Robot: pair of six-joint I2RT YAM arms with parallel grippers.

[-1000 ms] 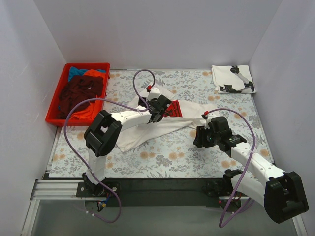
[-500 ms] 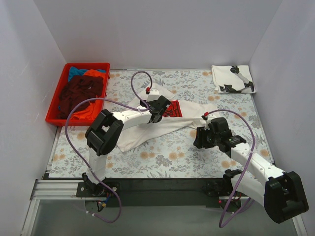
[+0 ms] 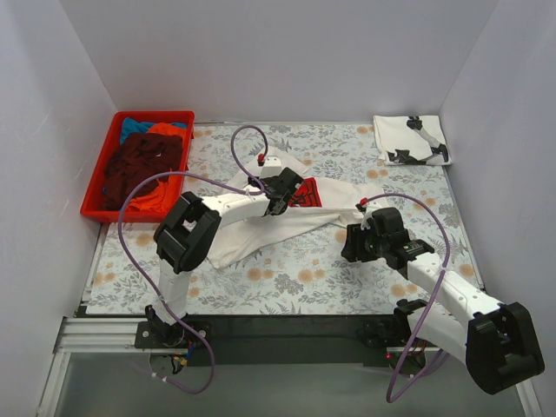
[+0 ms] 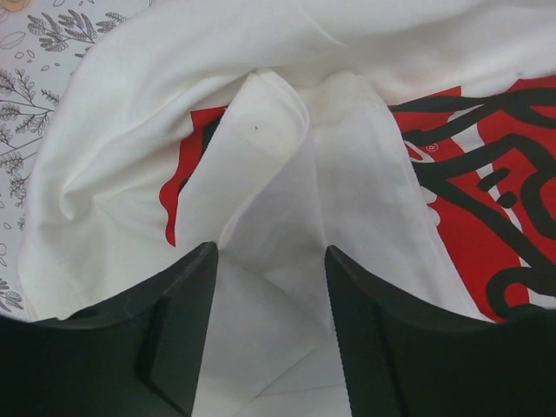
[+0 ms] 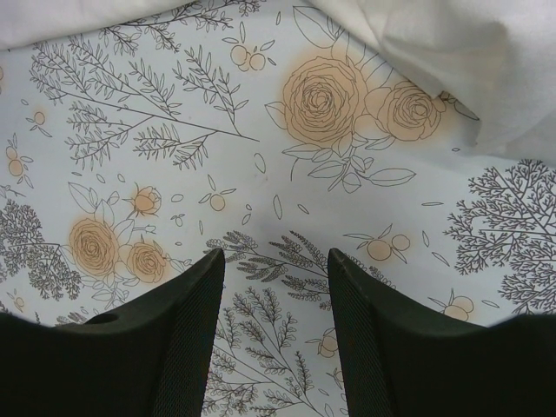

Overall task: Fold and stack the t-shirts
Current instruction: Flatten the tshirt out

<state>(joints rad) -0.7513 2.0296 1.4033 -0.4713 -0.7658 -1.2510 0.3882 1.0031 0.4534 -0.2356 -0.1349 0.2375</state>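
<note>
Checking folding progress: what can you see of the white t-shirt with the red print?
The white t-shirt is soft cloth, lying crumpled and unfolded mid-table on the floral cover, running from near left to far right. Its red print with black lines shows only partly between creased folds. The left gripper stands open over a raised fold, one finger on each side. The right gripper is open beside its right end, not touching.
</note>
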